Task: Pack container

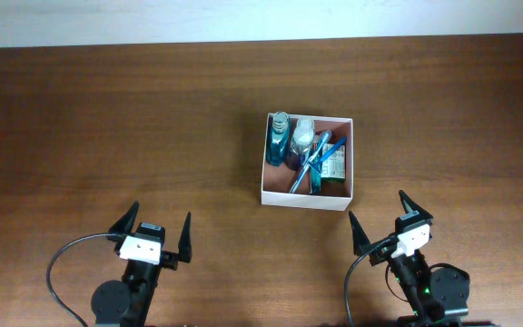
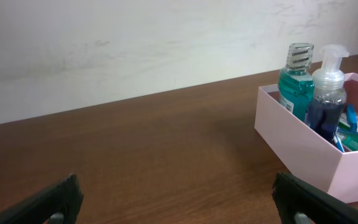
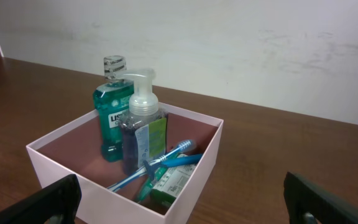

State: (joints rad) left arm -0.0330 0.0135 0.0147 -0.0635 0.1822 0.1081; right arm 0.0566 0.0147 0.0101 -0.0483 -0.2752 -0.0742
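Observation:
The container (image 1: 306,196) is a shallow white square box, pinkish inside, at the table's middle. It also shows in the left wrist view (image 2: 303,143) and the right wrist view (image 3: 73,180). In it stand a green mouthwash bottle (image 1: 280,136) (image 3: 110,115) and a pump bottle with dark liquid (image 1: 301,138) (image 3: 140,134). Blue toothbrushes (image 1: 318,156) (image 3: 160,165) and a green-white packet (image 1: 336,165) (image 3: 174,183) lie inside. My left gripper (image 1: 157,232) (image 2: 179,202) is open and empty at the near left. My right gripper (image 1: 391,222) (image 3: 185,199) is open and empty, just near the box's right corner.
The brown wooden table (image 1: 107,127) runs to a pale wall (image 1: 243,18) at the back. Black cables (image 1: 57,263) loop by the arm bases at the near edge.

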